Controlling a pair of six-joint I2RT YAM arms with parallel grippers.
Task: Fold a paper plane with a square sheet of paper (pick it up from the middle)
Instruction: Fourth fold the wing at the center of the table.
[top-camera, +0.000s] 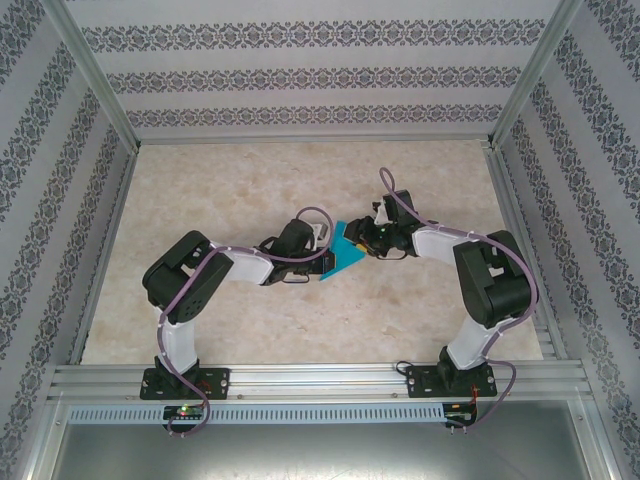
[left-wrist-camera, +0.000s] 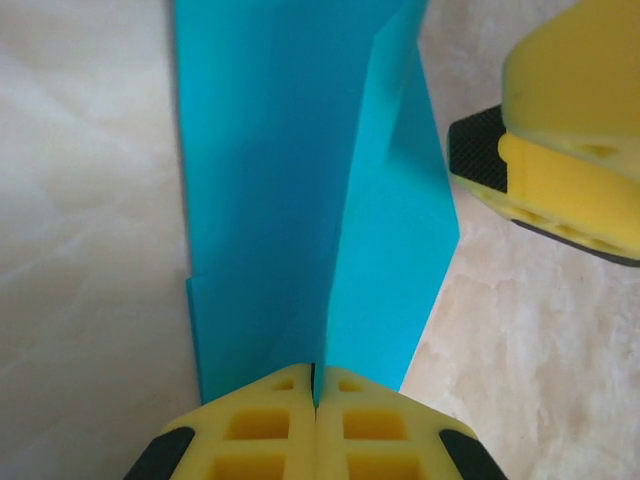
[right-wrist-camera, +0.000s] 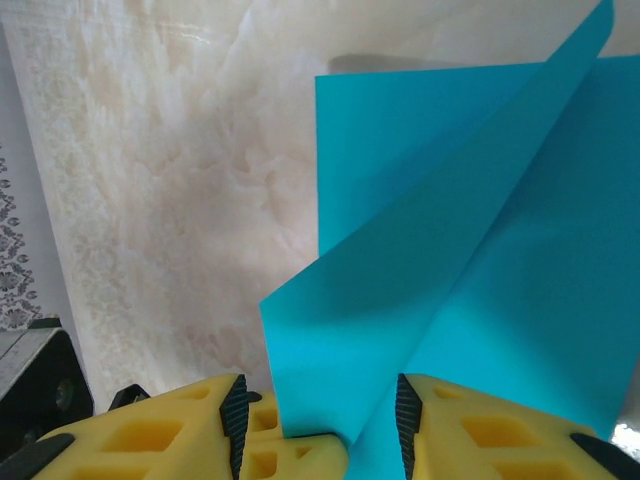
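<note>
**Two grippers meet on the part-folded teal sheet: one pinches, one straddles.**

The left gripper has its jaws pressed together on the near edge of the square sheet of paper. This seems meant to anchor the crease, so that one flap stands up just ahead of the jaws while the rest lies flat on the marbled tabletop. The right gripper faces it from the opposite side. Its jaws are apart with a raised fold of the sheet between them, not visibly clamped, probably placed to take that flap for the next fold. The sheet has no plane shape yet.
</note>
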